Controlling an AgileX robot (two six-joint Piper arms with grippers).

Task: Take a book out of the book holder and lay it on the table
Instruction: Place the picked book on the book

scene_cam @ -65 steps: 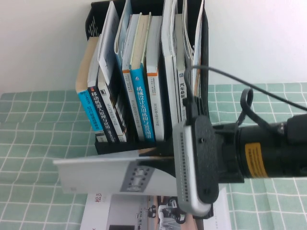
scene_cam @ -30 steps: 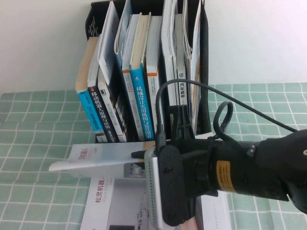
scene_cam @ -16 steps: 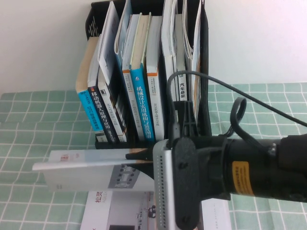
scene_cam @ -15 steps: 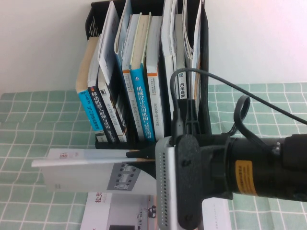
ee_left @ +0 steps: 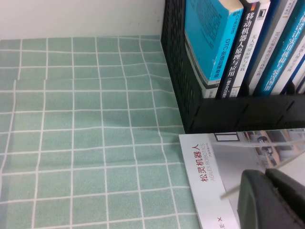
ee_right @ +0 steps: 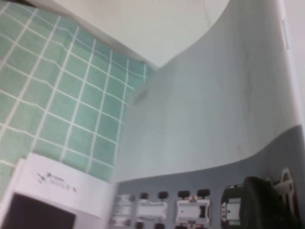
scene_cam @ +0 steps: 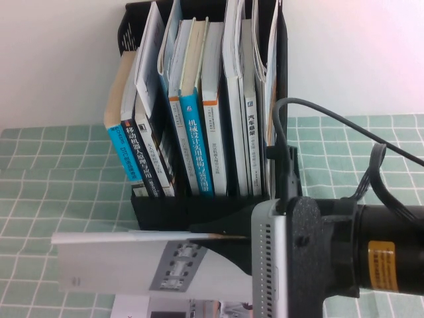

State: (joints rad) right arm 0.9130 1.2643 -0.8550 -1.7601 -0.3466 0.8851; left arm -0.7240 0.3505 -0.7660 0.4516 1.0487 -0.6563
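My right gripper (scene_cam: 225, 248) is shut on the book (scene_cam: 119, 262), a thin white softcover. It holds the book flat in the air in front of the black book holder (scene_cam: 199, 207), above the table (scene_cam: 53, 172). A grey strip of small robot pictures shows on the book's visible face. The right wrist view shows that curved white face (ee_right: 214, 109) and one black finger (ee_right: 267, 205) on it. My left gripper (ee_left: 274, 202) is out of the high view. It hovers high over the table with its fingers together, beside the holder's corner (ee_left: 176, 71).
A similar booklet (ee_left: 205, 164) with a red Chinese title lies flat on the table under the held book; its edge shows in the high view (scene_cam: 199, 308). Several upright books, some blue-spined (scene_cam: 195, 146), fill the holder. Green grid cloth (ee_left: 71, 119) lies to the left.
My right arm has drawn back to the right and toward the near side with the book. The book now sits lower in view and level, its grey-strip face showing.
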